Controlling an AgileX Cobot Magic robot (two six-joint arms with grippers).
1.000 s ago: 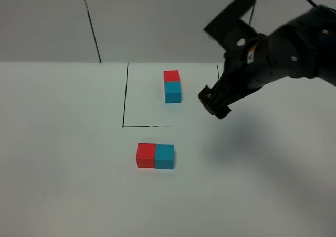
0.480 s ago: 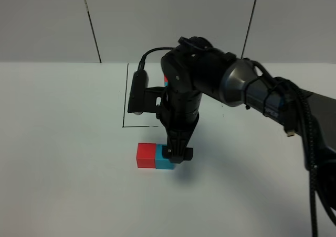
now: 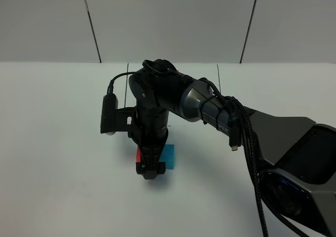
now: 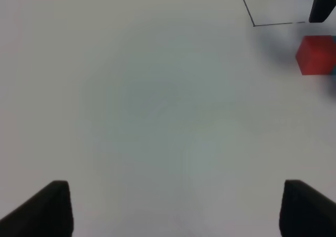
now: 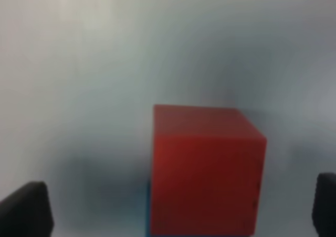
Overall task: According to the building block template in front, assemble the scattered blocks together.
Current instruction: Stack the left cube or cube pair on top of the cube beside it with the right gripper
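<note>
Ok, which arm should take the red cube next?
Right. The right gripper hangs open directly over the red cube, straddling it; the left gripper is open too but well away from it.

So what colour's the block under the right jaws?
Red; the block shows best in the right wrist view.

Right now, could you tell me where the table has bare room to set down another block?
The table is bare left of the red cube and along the near edge. Crowded mid-table: the right gripper hangs over the red cube, beside the cyan cube.
</note>
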